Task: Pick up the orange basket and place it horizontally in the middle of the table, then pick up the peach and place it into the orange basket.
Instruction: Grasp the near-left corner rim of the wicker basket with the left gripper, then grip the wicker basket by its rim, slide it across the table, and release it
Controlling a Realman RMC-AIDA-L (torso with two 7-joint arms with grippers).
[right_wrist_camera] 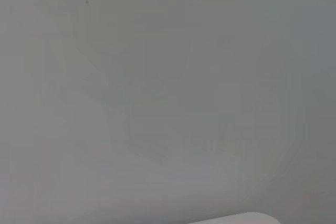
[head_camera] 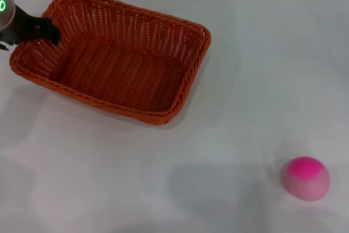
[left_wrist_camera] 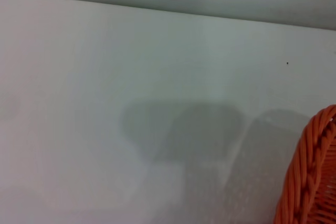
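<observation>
The orange basket (head_camera: 117, 61) lies on the white table (head_camera: 245, 80) at the rear left, turned at a slant, and holds nothing. My left gripper (head_camera: 46, 31) is at the braided rim of the basket's left short end, its dark tip overlapping the rim. A piece of that rim (left_wrist_camera: 310, 177) shows in the left wrist view, beside a grey shadow on the table. The peach (head_camera: 306, 178), pink fading to pale, rests on the table at the near right, far from the basket. My right gripper is out of view.
Bare white tabletop (head_camera: 163, 178) stretches between the basket and the peach. The table's far edge (left_wrist_camera: 168, 11) runs behind the basket. The right wrist view shows only a plain grey surface (right_wrist_camera: 168, 98) and a white rounded edge at the bottom.
</observation>
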